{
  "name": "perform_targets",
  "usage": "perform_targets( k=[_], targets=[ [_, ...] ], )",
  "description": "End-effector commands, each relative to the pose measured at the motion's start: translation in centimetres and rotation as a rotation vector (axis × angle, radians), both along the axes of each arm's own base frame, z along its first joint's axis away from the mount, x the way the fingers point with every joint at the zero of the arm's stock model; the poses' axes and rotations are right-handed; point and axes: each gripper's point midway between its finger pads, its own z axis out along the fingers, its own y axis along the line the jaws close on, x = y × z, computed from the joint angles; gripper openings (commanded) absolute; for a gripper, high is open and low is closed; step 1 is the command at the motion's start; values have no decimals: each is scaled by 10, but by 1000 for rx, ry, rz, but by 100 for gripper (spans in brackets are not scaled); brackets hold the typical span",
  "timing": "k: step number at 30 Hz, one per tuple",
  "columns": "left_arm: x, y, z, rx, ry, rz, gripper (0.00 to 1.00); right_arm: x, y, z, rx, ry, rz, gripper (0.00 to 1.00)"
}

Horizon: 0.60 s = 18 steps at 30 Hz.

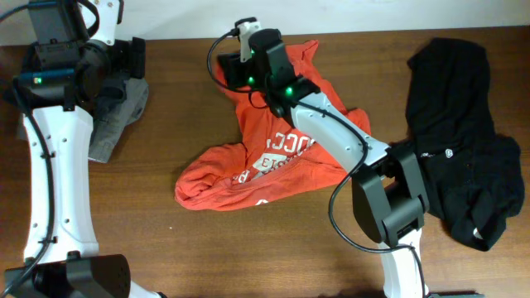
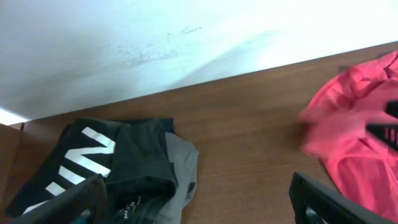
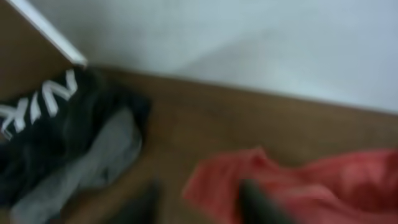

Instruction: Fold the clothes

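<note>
The red-orange T-shirt (image 1: 273,157) with white lettering lies crumpled in the middle of the table. It also shows in the left wrist view (image 2: 360,143) and, blurred, in the right wrist view (image 3: 311,186). The larger black garment (image 1: 464,141) with a small white logo lies bunched at the right. My right gripper (image 1: 230,66) is at the shirt's far left corner. Its fingers (image 3: 202,202) are apart, with the shirt below them. My left gripper (image 1: 132,58) is at the far left, open wide and empty (image 2: 199,208).
A black top with white "NIK" letters (image 2: 81,155) and a grey garment (image 2: 183,162) lie piled at the far left (image 1: 116,116), under the left gripper. A white wall runs along the table's far edge (image 2: 186,43). Bare wood (image 2: 249,137) lies between this pile and the shirt.
</note>
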Motion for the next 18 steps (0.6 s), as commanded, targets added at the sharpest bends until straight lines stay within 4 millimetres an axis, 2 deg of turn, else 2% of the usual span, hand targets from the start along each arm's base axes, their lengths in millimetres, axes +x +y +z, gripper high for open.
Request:
perform_targets(
  k=[1, 3, 7, 11, 14, 18],
  targets=[
    [-5, -2, 18, 14, -37, -11, 94, -11, -7, 51, -79, -17, 121, 99],
    [-5, -5, 18, -2, -37, -21, 94, -22, -21, 62, -150, 30, 138, 99],
    [-6, -23, 16, -67, -33, -109, 94, -44, -57, 85, -212, 144, 119, 99],
    [-12, -39, 2, -112, 27, -164, 95, -60, -96, 101, -237, 229, 73, 99],
    [-13, -53, -16, -130, 92, -197, 95, -68, -119, 98, -253, 297, 44, 99],
    [-8, -91, -39, -185, 149, -304, 94, -79, -141, 87, -263, 393, 21, 100]
  ],
)
